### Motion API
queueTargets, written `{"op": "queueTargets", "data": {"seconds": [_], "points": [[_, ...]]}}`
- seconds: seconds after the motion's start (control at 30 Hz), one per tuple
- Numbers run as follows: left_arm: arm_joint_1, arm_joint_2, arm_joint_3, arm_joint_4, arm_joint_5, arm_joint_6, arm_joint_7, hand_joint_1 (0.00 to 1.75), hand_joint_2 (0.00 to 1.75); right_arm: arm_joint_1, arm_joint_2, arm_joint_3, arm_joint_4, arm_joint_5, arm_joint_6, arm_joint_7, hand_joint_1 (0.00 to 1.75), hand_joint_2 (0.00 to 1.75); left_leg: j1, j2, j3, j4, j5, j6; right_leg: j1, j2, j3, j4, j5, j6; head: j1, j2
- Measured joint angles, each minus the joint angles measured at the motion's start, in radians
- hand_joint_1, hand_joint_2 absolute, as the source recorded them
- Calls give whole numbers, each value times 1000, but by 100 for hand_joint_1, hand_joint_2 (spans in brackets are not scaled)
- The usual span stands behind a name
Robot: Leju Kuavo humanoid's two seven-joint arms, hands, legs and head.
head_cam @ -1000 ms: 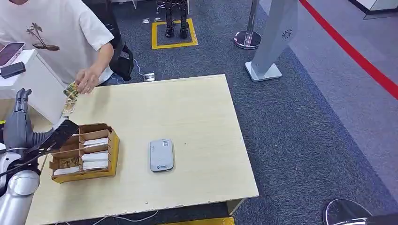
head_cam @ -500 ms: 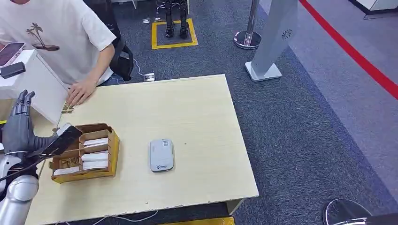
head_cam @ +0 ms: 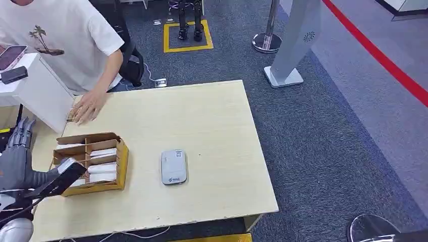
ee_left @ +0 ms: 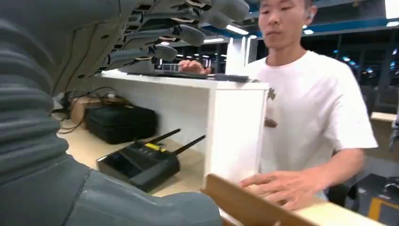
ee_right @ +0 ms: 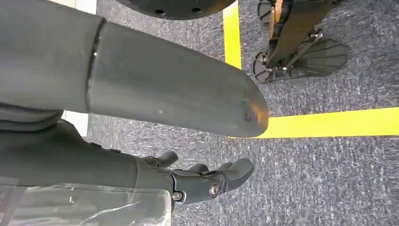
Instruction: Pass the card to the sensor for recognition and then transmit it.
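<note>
The grey-white sensor (head_cam: 173, 167) lies flat in the middle of the wooden table (head_cam: 202, 121). To its left stands a cardboard box (head_cam: 96, 162) with compartments holding white cards. My left hand (head_cam: 19, 164) hovers at the table's near left corner beside the box, fingers (ee_left: 155, 33) spread, holding nothing. A person's hand (head_cam: 89, 107) presses flat on a patterned card (head_cam: 71, 117) at the table's far left edge. My right hand (ee_right: 207, 181) hangs over the carpet, fingers loosely bent, with nothing in it.
A white cabinet (head_cam: 35, 88) with phones on top stands at the left, by the person in a white shirt (head_cam: 55, 35). A black device with antennas (ee_left: 141, 162) sits in front of it. A grey sign stand (head_cam: 295, 45) and a stanchion base (head_cam: 266, 43) stand beyond the table.
My left hand has drawn back and down toward me, past the box. The person's hand has lowered the patterned card onto the table and now lies flat on it.
</note>
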State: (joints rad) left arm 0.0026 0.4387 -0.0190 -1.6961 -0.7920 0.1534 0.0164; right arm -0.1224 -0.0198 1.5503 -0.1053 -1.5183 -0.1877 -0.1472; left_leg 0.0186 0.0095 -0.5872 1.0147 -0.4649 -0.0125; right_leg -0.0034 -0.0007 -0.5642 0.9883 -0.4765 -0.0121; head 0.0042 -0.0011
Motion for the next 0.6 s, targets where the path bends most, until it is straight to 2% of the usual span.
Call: {"op": "queueTargets", "data": {"seconds": [0.27, 0.6], "points": [[184, -10, 77, -138, -37, 10, 0, 0, 175, 6, 0, -26, 0, 0, -3, -3, 0, 0, 0, 0, 0, 0, -1, -1, 0, 0, 0, 0, -1, 1, 0, 0], [298, -35, 130, -210, -97, -4, 37, 0, 175, 7, 0, -46, 0, 0, -5, 0, 0, 0, 0, 0, 1, 0, -1, -1, 0, 0, 1, 0, -1, 1, 0, 0]]}}
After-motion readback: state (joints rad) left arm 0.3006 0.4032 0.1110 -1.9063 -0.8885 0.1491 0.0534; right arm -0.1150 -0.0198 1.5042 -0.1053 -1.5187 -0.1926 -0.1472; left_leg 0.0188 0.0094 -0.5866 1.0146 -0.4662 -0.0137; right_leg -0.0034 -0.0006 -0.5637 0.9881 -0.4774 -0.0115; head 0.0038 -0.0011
